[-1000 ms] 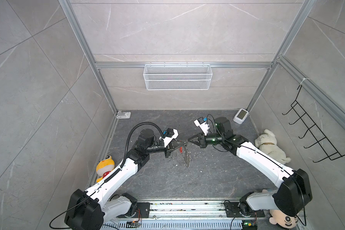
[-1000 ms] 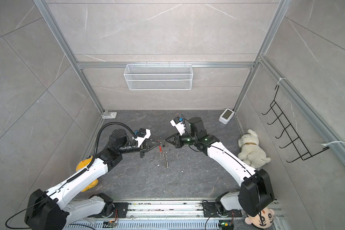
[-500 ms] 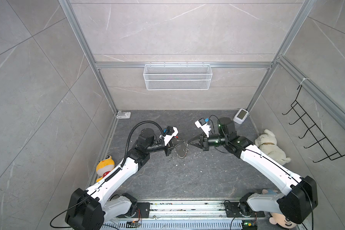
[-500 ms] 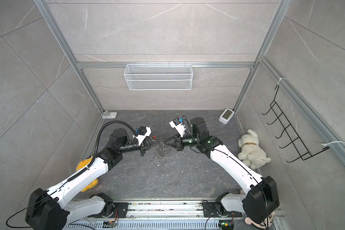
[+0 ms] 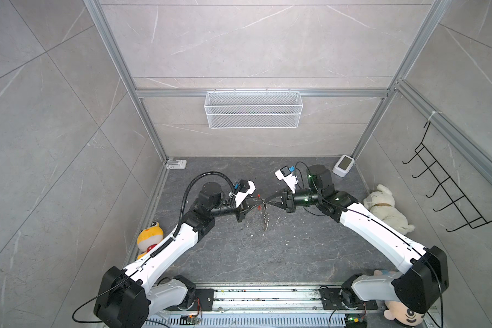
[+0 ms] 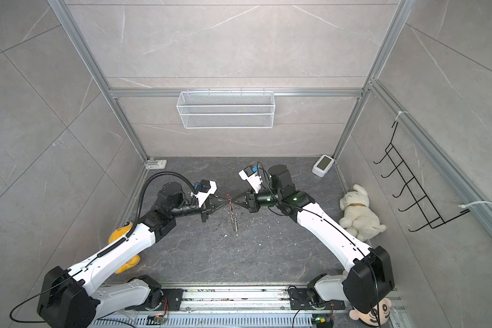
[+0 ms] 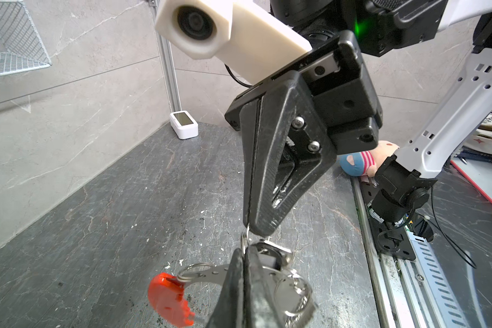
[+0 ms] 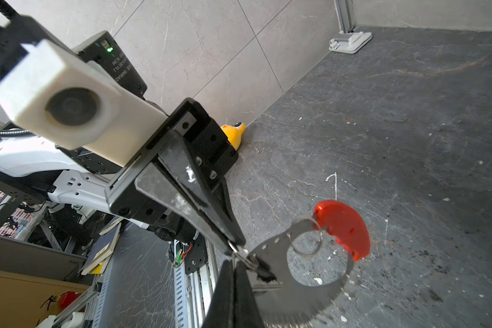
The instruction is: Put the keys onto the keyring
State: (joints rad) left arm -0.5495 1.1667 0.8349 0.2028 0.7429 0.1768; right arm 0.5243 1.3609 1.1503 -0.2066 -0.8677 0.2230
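In both top views my two grippers meet tip to tip above the middle of the dark floor. The left gripper (image 5: 261, 202) (image 7: 244, 252) is shut on the keyring (image 8: 310, 295), a curved silver metal piece with a red plastic piece (image 7: 168, 301) (image 8: 344, 227). Its silver part hangs down below the tips (image 5: 264, 220) (image 6: 234, 220). The right gripper (image 5: 267, 201) (image 8: 235, 264) is shut on the tiny ring (image 8: 243, 254) of the keys, a small silver piece (image 8: 264, 272) (image 7: 270, 255). That ring also touches the left gripper's tip.
A white wire basket (image 5: 253, 109) hangs on the back wall, and a black hook rack (image 5: 449, 193) on the right wall. A white device (image 5: 343, 165) sits back right. A white plush dog (image 5: 386, 208) lies right, a yellow toy (image 5: 150, 235) left. White crumbs dot the floor.
Half a second ago the right gripper had drawn back a little and the keyring had swung up. The tips are together again and the keyring hangs straight down.
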